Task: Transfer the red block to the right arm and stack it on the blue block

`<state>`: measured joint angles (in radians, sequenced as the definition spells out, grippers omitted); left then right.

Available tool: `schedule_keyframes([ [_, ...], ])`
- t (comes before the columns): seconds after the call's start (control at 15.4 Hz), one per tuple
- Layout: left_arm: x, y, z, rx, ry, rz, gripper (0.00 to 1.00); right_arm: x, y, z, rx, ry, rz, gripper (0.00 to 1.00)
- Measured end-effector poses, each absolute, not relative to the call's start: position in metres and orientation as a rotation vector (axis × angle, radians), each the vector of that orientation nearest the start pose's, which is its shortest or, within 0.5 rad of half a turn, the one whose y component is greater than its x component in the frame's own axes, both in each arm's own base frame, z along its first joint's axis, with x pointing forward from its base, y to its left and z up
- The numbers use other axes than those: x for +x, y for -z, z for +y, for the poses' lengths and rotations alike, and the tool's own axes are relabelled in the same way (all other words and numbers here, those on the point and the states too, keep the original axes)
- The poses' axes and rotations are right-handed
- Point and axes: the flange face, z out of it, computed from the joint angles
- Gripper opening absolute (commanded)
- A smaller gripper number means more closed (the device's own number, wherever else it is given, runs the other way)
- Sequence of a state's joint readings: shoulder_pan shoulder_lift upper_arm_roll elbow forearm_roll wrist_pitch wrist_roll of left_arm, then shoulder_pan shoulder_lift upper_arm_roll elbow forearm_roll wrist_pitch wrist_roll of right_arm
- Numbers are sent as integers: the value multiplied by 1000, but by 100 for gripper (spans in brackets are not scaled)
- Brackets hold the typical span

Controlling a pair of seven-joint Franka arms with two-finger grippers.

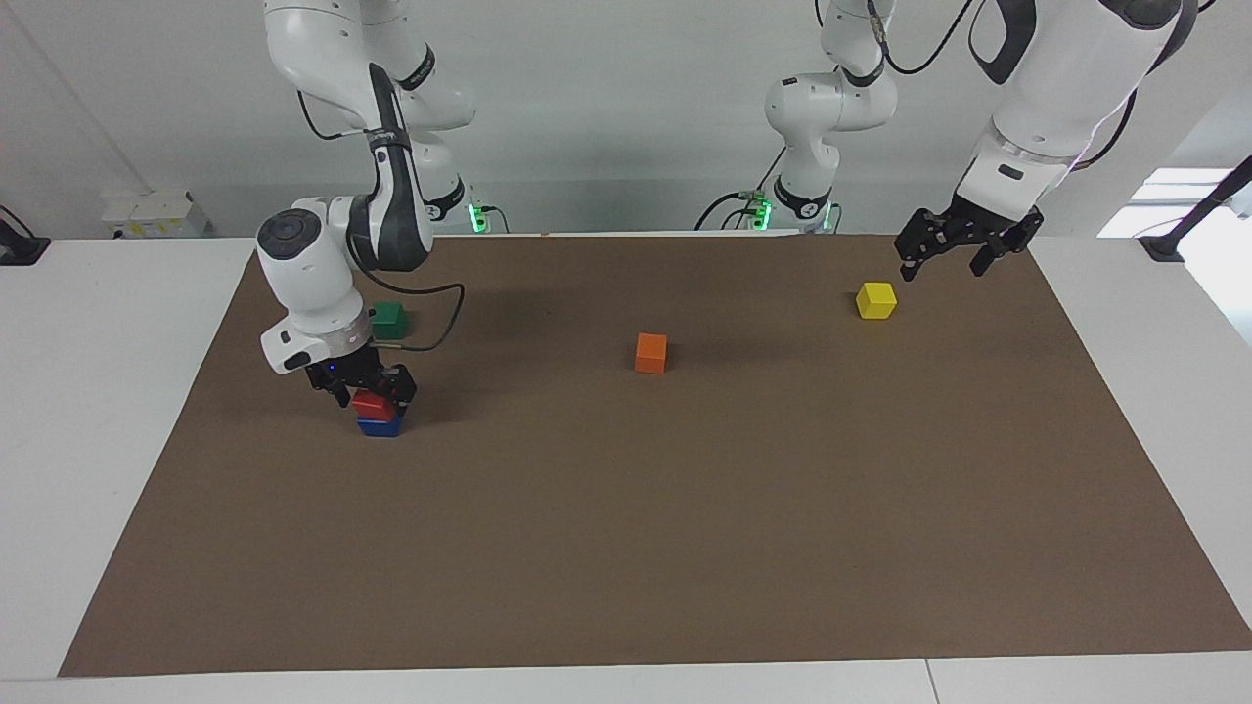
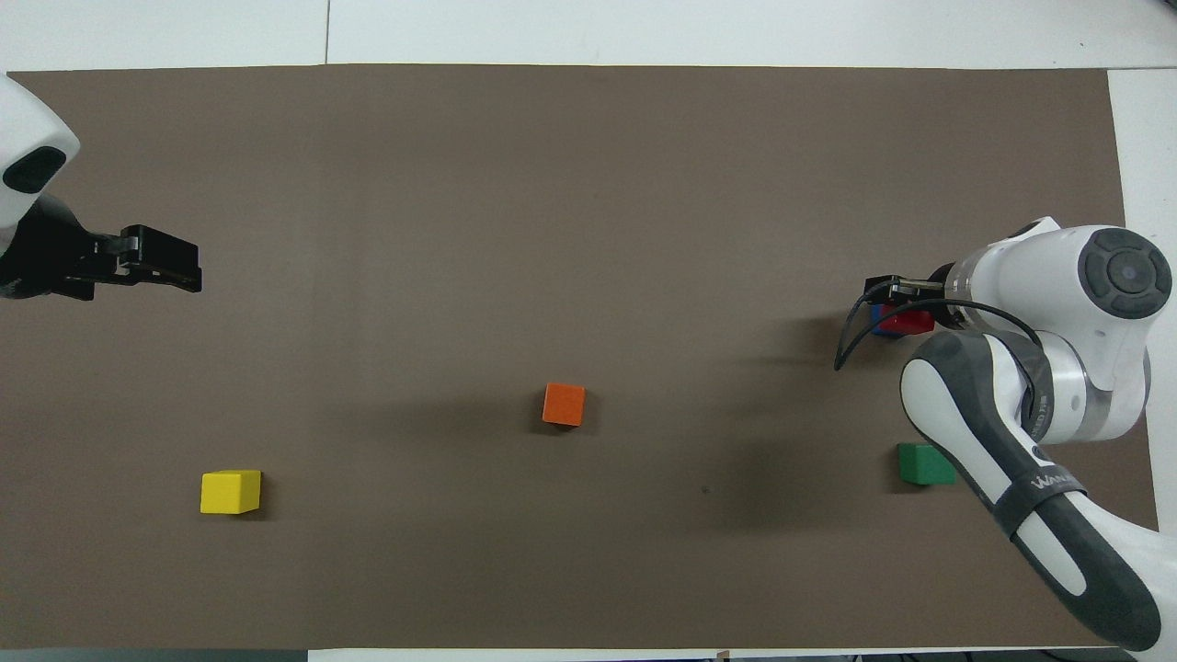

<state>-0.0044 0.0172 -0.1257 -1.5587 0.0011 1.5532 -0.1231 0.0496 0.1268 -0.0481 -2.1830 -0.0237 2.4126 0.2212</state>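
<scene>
The red block (image 1: 374, 404) sits on the blue block (image 1: 380, 426) toward the right arm's end of the table. My right gripper (image 1: 371, 393) is down on the stack, its fingers on either side of the red block and wide open. In the overhead view the red block (image 2: 910, 321) shows under the right gripper (image 2: 890, 296), with only a sliver of the blue block (image 2: 881, 328) visible. My left gripper (image 1: 941, 271) hangs open and empty above the mat; it also shows in the overhead view (image 2: 184, 267).
An orange block (image 1: 651, 353) lies mid-table. A green block (image 1: 389, 320) lies nearer to the robots than the stack, close to the right arm's wrist. The brown mat (image 1: 626, 548) covers the table.
</scene>
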Motion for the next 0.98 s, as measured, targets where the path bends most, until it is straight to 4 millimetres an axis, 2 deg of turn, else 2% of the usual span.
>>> schedule_keyframes([
  [0.26, 553, -619, -75, -3140, -35, 21, 100, 561, -342, 1, -3132, 170, 318, 100],
  [0.46, 553, -619, -75, -3140, -36, 21, 100, 566, -358, 8, -3137, 144, 294, 100],
  [0.59, 553, -619, -75, -3140, -36, 22, 100, 575, -396, 12, -3153, 88, 203, 100],
  [0.78, 552, -619, -78, -3139, -36, 28, 100, 583, -468, 6, -3164, 74, 49, 100],
  [0.98, 552, -619, -77, -3139, -37, 27, 100, 576, -525, -3, -3161, 162, -11, 100],
])
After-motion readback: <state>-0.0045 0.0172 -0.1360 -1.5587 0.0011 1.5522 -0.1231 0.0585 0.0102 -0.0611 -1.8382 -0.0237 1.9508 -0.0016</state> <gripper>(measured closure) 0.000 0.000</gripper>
